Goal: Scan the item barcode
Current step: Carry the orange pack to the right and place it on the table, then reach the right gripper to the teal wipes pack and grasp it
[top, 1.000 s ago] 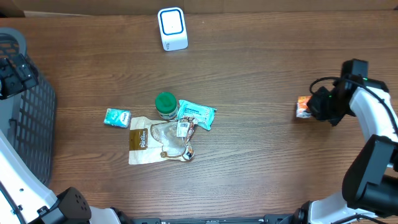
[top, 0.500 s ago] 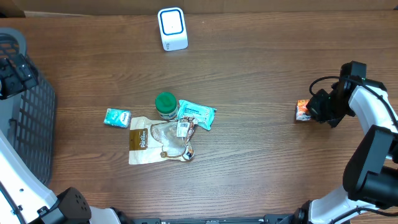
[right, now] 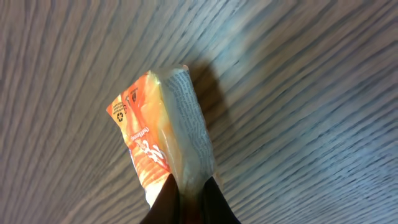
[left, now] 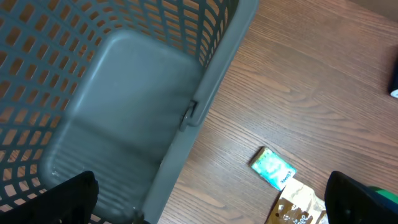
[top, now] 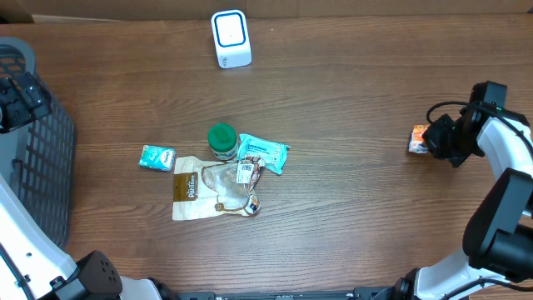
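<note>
Pinching the orange packet [right: 155,134] by one narrow end with the right pincer [right: 189,199], fingers [right: 217,208] pressed together on the wrapper alone. Hovering just over the bench [right: 298,93] or brushing it, hard telling which, long axis running straight out from the fingertips, orange printed face and a pale side of fine print both showing, no barcode being made out on either. Sitting at the far right of the bench in the overhead view, packet pointing left from the pincer toward the middle. Lying well apart to the left in a cluster: green-lidded jar [top: 221,140], teal pouch [top: 263,152], clear bag [top: 212,190], small teal packet [top: 156,157]. Standing farther off near the back edge, the white scanner [top: 231,37], up and left of the held packet, so probably calling for a long carry across and a wrist turn to face the code toward it. Idling farthest away over the grey basket [left: 214,74], the left pincer [left: 214,199], fingers spread wide, holding nothing, leaving the right arm nearer the job.
</note>
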